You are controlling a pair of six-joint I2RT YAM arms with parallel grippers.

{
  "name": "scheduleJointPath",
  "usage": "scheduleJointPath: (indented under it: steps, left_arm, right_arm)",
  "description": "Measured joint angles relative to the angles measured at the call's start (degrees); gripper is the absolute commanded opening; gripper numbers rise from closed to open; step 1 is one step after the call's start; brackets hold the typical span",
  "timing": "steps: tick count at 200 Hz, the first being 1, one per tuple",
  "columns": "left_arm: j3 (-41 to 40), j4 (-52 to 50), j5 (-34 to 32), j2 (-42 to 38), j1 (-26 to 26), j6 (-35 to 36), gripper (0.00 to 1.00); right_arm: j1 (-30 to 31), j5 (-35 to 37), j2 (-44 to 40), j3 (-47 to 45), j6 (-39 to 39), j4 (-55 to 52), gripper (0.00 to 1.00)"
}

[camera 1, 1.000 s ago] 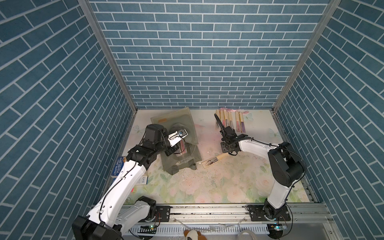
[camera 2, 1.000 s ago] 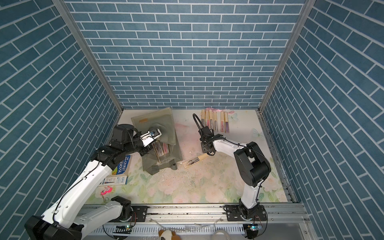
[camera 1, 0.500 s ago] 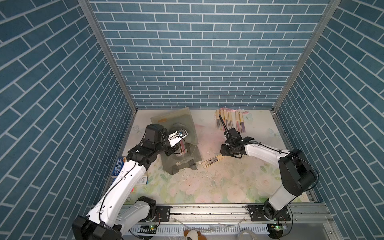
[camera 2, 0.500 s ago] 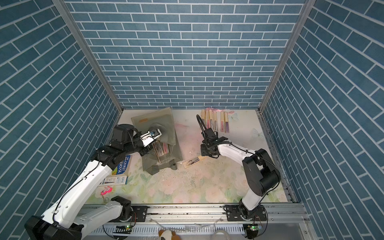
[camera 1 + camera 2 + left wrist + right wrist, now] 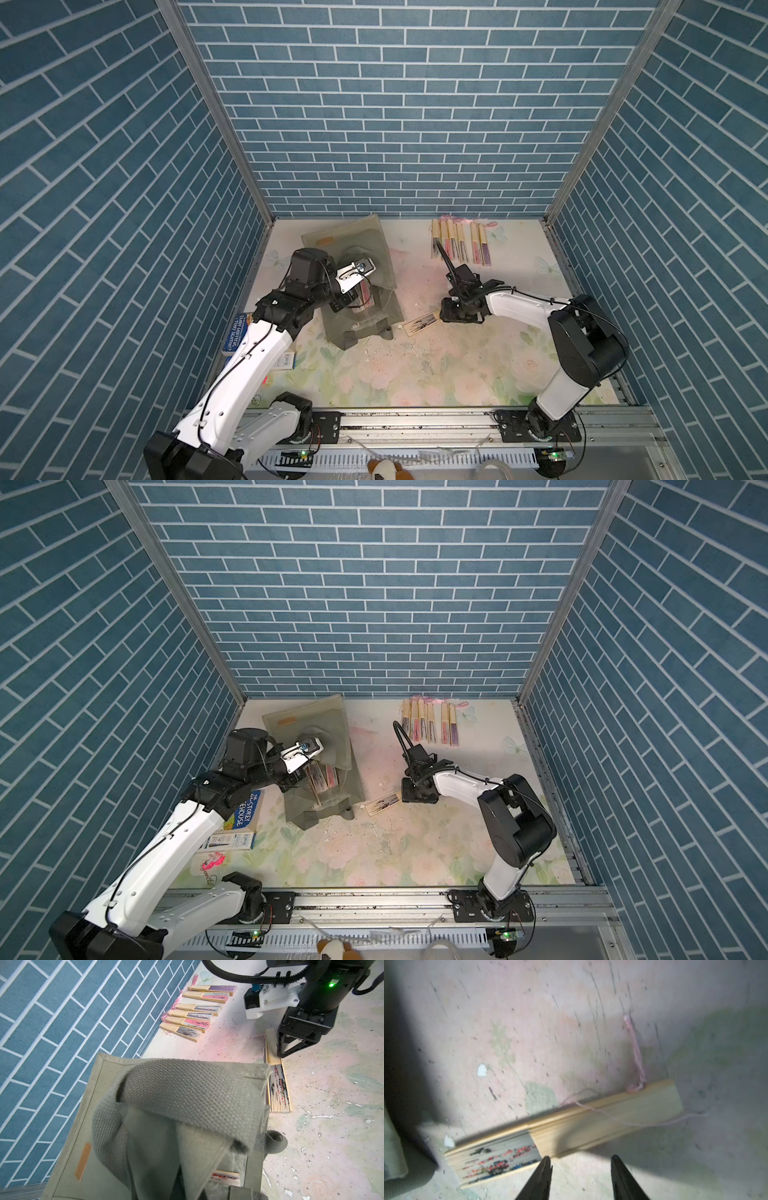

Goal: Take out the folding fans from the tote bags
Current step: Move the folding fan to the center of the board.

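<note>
Half-open and empty, the right end effector (image 5: 581,1157) hangs by the loose fan (image 5: 591,1126): straddle its bamboo end squarely. The left end effector (image 5: 293,780) is clamped on the tote bag (image 5: 187,1095).

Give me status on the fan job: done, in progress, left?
Done: six fans lie in a row by the back wall. A seventh fan lies loose on the mat beside the bag.
In progress: the right hand is open just over that loose fan, not gripping it. The left hand is shut, apparently holding up the bag's strap.
Left: at least two fans show inside the bag.
</note>
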Motion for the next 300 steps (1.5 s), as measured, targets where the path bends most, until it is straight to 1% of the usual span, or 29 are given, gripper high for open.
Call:
scheduleJointPath:
  steps: [65, 110, 146, 188, 224, 260, 300]
  left_arm:
    - [-0.2, 0.0, 0.0, 0.0, 0.0, 0.0, 0.0]
    - [-0.4, 0.2, 0.0, 0.0, 0.0, 0.0, 0.0]
    - [-0.5, 0.3, 0.0, 0.0, -0.1, 0.0, 0.0]
    - [-0.5, 0.3, 0.0, 0.0, -0.1, 0.0, 0.0]
    - [-0.6, 0.4, 0.0, 0.0, -0.1, 0.0, 0.0]
    - [-0.7, 0.4, 0.0, 0.0, -0.2, 0.0, 0.0]
    - [-0.8, 0.5, 0.0, -0.1, -0.3, 0.0, 0.0]
  right_arm:
    - [-1.7, -0.8, 9.6, 10.8, 0.0, 0.1, 0.5]
    - [-2.2, -0.7, 17.4, 21.8, -1.6, -2.5, 0.55]
    - [-1.9, 0.0, 19.7, 25.7, -2.5, -4.5, 0.57]
    - [0.8, 4.2, 22.4, 30.3, -5.0, -8.9, 0.59]
    - [4.1, 8.3, 22.8, 31.1, -7.0, -11.8, 0.6]
    - [6.2, 11.1, 22.7, 30.9, -9.5, -14.6, 0.6]
    - [5.9, 13.2, 17.0, 23.1, -12.6, -15.4, 0.61]
